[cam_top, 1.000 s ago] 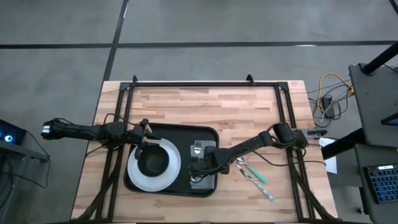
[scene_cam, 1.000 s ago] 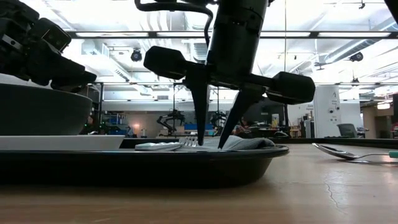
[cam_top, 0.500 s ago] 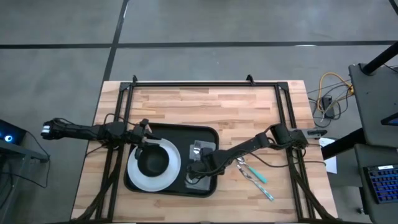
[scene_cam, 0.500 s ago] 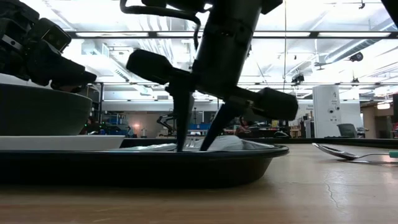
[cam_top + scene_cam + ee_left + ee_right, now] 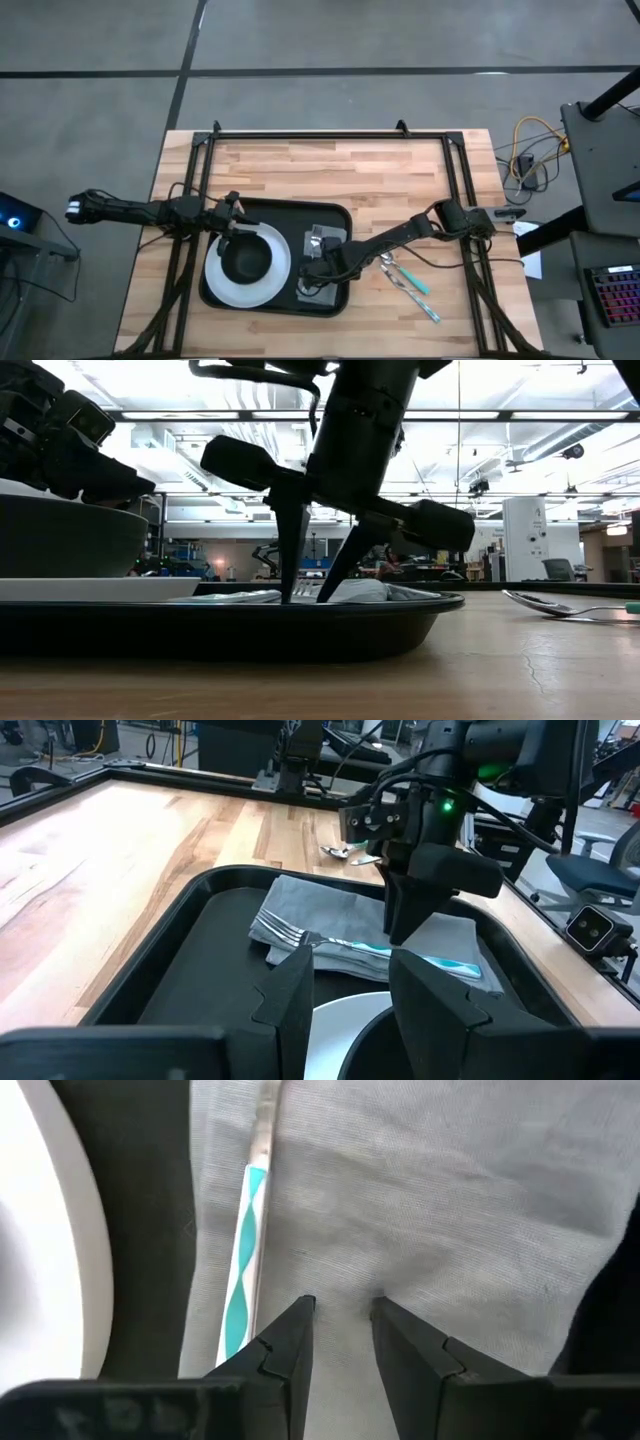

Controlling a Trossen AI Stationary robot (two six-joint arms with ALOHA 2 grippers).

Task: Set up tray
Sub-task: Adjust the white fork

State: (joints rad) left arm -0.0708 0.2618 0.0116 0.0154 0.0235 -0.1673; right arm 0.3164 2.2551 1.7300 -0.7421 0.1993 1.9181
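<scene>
**Right arm works the napkin on the tray**

The tray (image 5: 283, 212) lies on the counter (image 5: 330, 165), toward its left half, carrying a white plate (image 5: 277, 262) with a dark bowl (image 5: 246, 260) on it. Beside the plate lies a grey napkin (image 5: 320, 915) with a teal-handled fork (image 5: 350, 947) on top. A spoon (image 5: 390, 266) and another teal-handled utensil (image 5: 418, 285) wait on the bare wood just right of the tray.

The right gripper (image 5: 340, 1312) is down on the napkin, its jaws narrowly parted with the tips pressing the cloth next to the fork; nothing is held between them. The left gripper (image 5: 350, 975) hangs over the bowl's rim with its jaws parted and empty.

The step in hand looks like the napkin-and-cutlery placement. The next move probably calls for lifting clear of the cloth without dragging it, then reaching for the utensils outside the tray.

Compared with a second earlier, the right gripper has shifted toward the plate and leans more; over the last half second it barely changes. The left arm has not moved.
</scene>
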